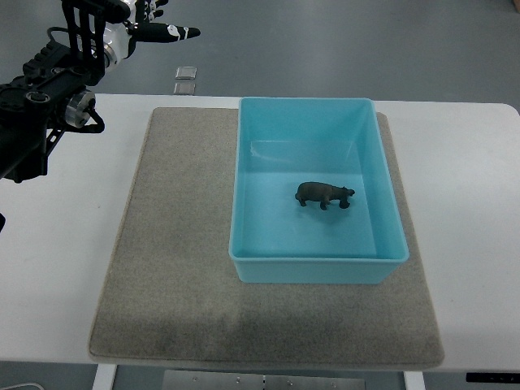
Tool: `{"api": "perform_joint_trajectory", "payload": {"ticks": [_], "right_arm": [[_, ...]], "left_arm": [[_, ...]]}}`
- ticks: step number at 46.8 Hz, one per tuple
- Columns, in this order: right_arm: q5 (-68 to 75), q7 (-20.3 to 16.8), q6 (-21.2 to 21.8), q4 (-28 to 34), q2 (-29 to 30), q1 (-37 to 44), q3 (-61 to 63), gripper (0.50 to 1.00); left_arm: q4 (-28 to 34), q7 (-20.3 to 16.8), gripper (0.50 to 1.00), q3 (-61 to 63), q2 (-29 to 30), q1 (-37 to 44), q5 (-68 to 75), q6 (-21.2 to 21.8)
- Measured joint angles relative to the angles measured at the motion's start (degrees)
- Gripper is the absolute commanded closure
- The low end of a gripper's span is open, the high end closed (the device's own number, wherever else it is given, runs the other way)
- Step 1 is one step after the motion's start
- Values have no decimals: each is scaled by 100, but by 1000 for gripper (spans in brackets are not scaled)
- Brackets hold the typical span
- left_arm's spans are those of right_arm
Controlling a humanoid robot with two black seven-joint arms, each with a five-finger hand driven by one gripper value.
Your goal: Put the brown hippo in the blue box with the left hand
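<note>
- Nearest the camera, the front edge of the white table [49, 268] shows, with a thin white cable at the bottom left corner of the picture.
- A grey felt mat [171, 268] lies on the table, its near edge close to the table's front edge and slightly uneven.
- The blue box [318, 268] sits on the right half of the mat, its open top facing up and its right wall reaching close to the mat's right border.
- The brown hippo [323, 194] stands upright on the floor of the box, a little right of the middle, head pointing to the picture's right, clear of all four walls.
- No brand, label or readable writing shows on the box, the hippo or the mat.
- Farther back, the left hand [150, 20] is raised beyond the table's far left corner, well apart from the box; its black-and-white fingers [175, 32] stretch out toward the right and hold nothing.
- Its dark arm [41, 114] enters from the left edge, over the table's left side.
- Beyond the table's far edge, two small silver plates [185, 80] lie on the grey floor.
</note>
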Motion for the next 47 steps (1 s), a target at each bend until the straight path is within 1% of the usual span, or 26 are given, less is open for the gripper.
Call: {"api": "perform_joint_trajectory", "payload": {"ticks": [3,7,11,18,23,27,33,37,42,47], "right_arm": [[0,0,0,0,0,0,0,564],[0,0,0,0,0,0,0,564],[0,0,0,0,0,0,0,564],[0,1,0,0,0,-1,0,564],[0,1,0,0,0,-1,0,564],[0,2,0,0,0,1,0,564],[0,2,0,0,0,1,0,564],[0,2,0,0,0,0,0,564],[0,1,0,0,0,-1,0,564],[0,0,0,0,0,-1,0,564]], "left_arm": [[28,146,506,-3,-3,37,-488,0],[119,448,506,0,-77,124,-1059,11],[240,671,508,-5,-190,151,-1356,60],[251,735,508,-154,-243,316,-1488,154],[269,720,508,-363,-318,390,-1515,47],[271,659,508,-425,-334,456,-1537,-162],[329,585,506,-690,-376,514,-1830,-699],[471,537,506,-753,-405,563,-2016,-961],[519,468,506,-883,-491,673,-2264,-1179],[543,462,506,-1064,-503,764,-2815,-1334]]}}
